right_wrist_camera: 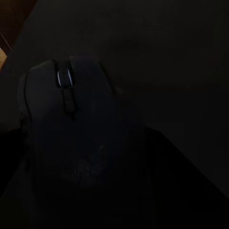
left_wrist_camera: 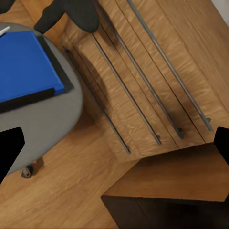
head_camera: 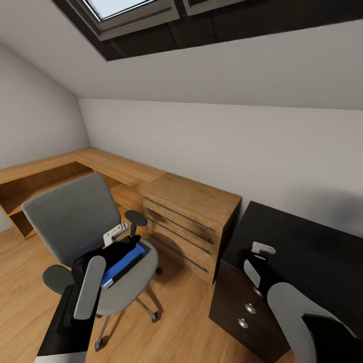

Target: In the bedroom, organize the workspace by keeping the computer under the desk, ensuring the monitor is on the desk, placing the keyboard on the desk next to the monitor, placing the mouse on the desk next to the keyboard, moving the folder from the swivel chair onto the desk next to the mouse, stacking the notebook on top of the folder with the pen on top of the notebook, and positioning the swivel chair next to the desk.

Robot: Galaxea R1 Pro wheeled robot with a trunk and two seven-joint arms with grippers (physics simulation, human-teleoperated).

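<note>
A bright blue folder (head_camera: 122,263) lies flat on the seat of the grey swivel chair (head_camera: 75,217), low and left of centre in the head view. A thin dark notebook (left_wrist_camera: 57,71) shows beneath the folder's edges in the left wrist view. The left gripper (head_camera: 113,247) hangs well above and to one side of the folder with its fingers spread apart, holding nothing.

At the lower right of the head view stands the black desk (head_camera: 312,252) with its drawer block and round silver knobs. The right gripper (head_camera: 259,257) is low over the desk's near corner; whether it is grasping anything cannot be told. In the dim right wrist view, a dark rounded mouse (right_wrist_camera: 71,143) lies on the desk close before the camera.

Between chair and desk stands a light-wood drawer unit (head_camera: 189,219), close beside both. A long wooden shelf unit (head_camera: 75,169) runs along the wall to the left.
</note>
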